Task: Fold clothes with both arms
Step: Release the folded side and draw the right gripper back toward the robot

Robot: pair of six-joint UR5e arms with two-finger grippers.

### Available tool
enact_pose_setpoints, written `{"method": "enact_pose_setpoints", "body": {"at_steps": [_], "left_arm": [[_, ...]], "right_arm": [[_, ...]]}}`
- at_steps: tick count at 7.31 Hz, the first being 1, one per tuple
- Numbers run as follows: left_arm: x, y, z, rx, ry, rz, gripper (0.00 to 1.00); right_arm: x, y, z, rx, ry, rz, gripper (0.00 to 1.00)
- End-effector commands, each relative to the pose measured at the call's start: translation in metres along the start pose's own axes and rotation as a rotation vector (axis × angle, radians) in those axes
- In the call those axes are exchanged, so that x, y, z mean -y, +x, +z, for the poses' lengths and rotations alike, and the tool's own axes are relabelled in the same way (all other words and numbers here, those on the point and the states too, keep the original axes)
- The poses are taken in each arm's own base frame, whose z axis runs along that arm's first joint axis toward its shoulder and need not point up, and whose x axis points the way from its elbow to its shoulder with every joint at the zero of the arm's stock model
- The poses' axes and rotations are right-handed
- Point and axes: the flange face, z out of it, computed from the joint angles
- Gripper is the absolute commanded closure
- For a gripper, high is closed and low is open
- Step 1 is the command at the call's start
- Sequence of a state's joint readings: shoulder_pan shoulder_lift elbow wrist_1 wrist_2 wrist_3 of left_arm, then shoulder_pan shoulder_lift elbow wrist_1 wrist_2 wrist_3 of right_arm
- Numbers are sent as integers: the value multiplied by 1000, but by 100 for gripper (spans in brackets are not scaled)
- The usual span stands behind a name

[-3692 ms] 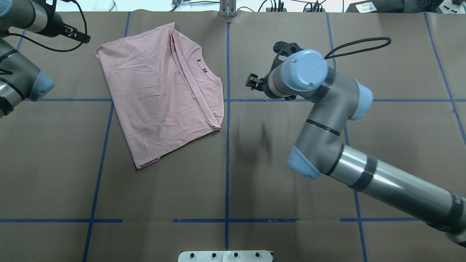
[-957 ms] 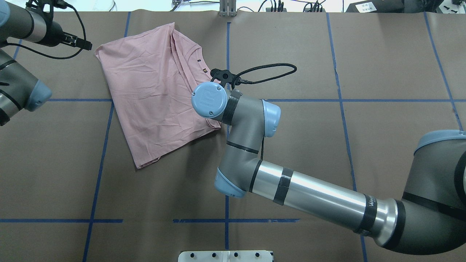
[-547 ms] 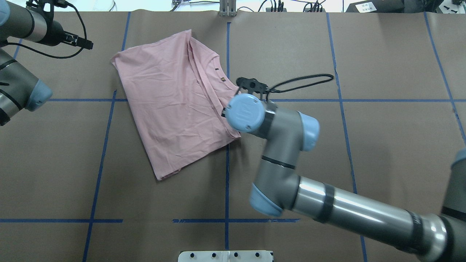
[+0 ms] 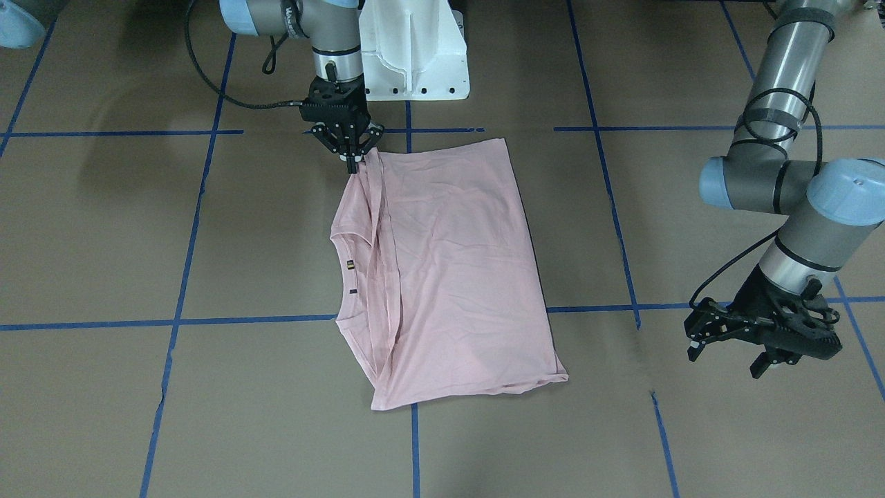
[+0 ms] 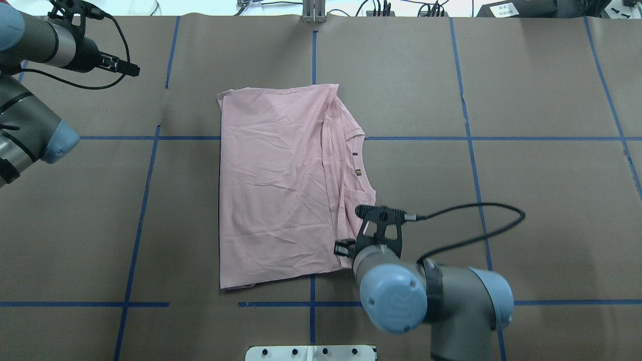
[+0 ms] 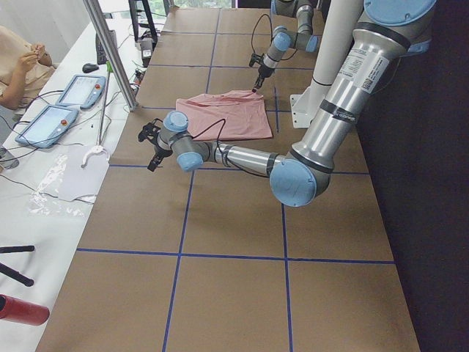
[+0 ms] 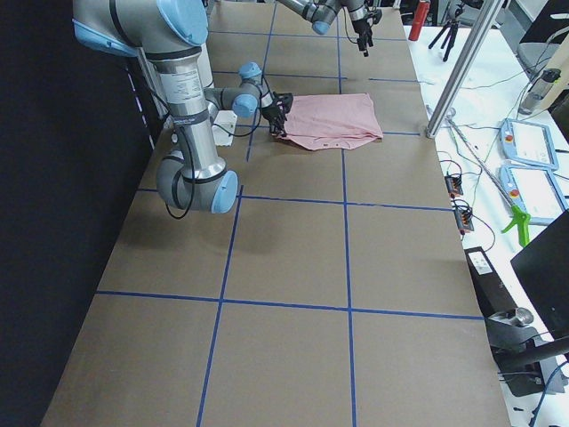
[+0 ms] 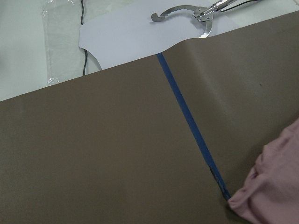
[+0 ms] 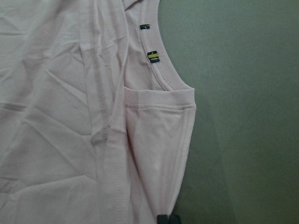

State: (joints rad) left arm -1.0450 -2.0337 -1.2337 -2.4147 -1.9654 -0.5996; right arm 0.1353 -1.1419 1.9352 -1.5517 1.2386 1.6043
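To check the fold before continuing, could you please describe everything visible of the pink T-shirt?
The T-shirt is pale pink, soft, creased knit, folded with a plain side up. Its ribbed collar with two small tabs lies along one edge. It rests flat on the brown table across blue tape lines; the right claw pinches its near collar-side corner.
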Motion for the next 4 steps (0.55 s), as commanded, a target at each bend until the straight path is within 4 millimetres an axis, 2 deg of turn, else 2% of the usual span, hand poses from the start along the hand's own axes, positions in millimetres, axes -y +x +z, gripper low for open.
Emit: {"method": "enact_pose_setpoints", "body": {"at_steps": [1,2,3,4], "left_arm": [[-1,12,-1,-16,1,7,0],[3,26,-12,-38,15,21,0],[-14,45,-17,-67,9,38,0],[-30,65,-27,-99,10,-13,0]], "right_arm": [[-27,6,-6,3,34,-27,1],[-21,7,-15,20,29,-18,0],[-18,26,-21,22,27,-17,0],[-15,35,-29,34,26,-10,0]]}}
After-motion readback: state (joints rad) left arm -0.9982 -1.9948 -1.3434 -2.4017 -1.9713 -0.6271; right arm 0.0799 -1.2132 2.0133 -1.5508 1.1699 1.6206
